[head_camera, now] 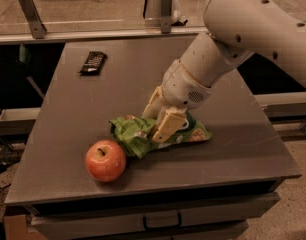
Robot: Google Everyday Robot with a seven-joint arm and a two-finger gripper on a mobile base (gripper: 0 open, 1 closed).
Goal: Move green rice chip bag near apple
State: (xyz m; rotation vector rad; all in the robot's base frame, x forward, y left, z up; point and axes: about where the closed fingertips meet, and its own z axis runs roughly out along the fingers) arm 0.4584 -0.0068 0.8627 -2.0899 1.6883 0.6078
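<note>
- We see the gripper (152, 128) down low on the grey table (233, 154), just behind and to the right of the apple (105, 160).
- Its two tan fingers (168, 125) are opening wide, letting go of the crumpled middle of the green rice chip bag (133, 137).
- The bag lies on the table with its left end just beside the apple and the rest stretching off to the apple's right.
- A small black wrapped bar (93, 62) lies well behind the apple.

We see the white arm (253, 29) reach in from the upper right and bend steeply down at the wrist (185, 84), with the tan gripper (155, 126) low over the front middle of the surface (108, 99).
</note>
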